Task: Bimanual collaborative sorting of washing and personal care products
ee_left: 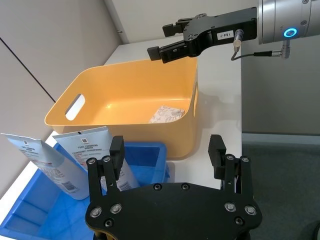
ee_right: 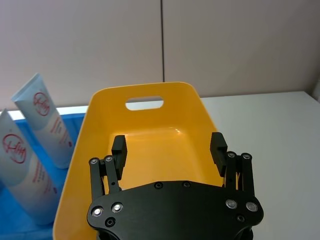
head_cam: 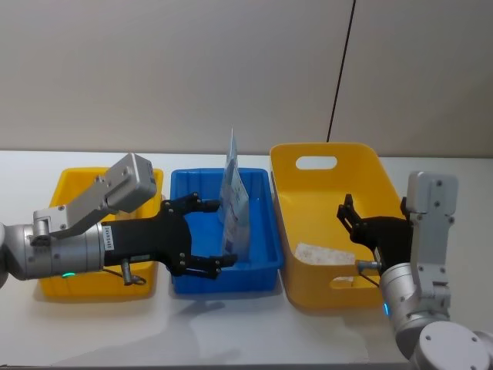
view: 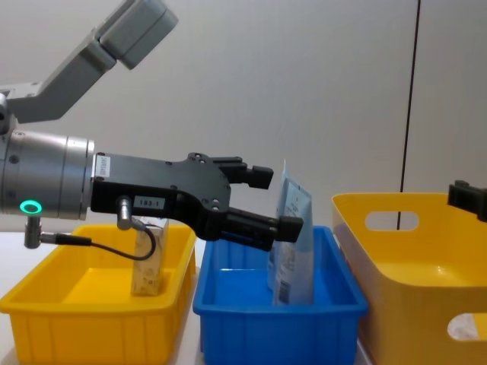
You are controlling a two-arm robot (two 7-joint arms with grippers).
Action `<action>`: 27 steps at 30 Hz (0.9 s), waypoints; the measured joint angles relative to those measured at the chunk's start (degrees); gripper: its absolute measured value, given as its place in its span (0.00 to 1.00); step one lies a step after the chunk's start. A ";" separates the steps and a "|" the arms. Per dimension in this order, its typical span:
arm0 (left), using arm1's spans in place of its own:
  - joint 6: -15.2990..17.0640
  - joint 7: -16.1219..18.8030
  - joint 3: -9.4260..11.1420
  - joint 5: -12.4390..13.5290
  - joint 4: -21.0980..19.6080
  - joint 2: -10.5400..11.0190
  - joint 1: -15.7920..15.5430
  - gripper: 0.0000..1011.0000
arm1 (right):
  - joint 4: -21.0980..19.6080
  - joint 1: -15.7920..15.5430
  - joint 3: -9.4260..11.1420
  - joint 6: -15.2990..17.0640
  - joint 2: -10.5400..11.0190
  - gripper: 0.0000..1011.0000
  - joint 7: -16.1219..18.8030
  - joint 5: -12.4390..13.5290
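Two pale-blue pouches (ee_left: 37,159) (ee_left: 92,147) with red-and-white labels stand upright in the blue bin (head_cam: 262,231). In the head view they overlap as one pouch (head_cam: 235,202). My left gripper (head_cam: 221,233) hangs open over that bin, one fingertip (ee_left: 117,148) just beside the nearer pouch, nothing between the fingers. A mottled beige pack (head_cam: 323,253) lies on the floor of the large yellow bin (head_cam: 285,202). My right gripper (head_cam: 347,216) hovers open and empty above that bin. Another boxy pack (view: 148,266) stands in the small yellow bin (view: 91,300).
The three bins sit side by side on the white table (head_cam: 231,331), small yellow at the left, blue in the middle, large yellow at the right. A grey wall stands close behind them. Bare table runs along the front edge.
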 joint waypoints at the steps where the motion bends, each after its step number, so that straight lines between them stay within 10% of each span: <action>1: 0.00 0.00 0.00 0.00 0.00 0.00 0.00 0.99 | -0.09 0.01 -0.02 0.09 0.16 0.99 0.43 0.15; 27: 0.00 0.00 0.00 0.00 0.00 0.00 0.00 0.99 | -3.81 3.64 -0.50 7.60 8.05 0.99 18.59 6.27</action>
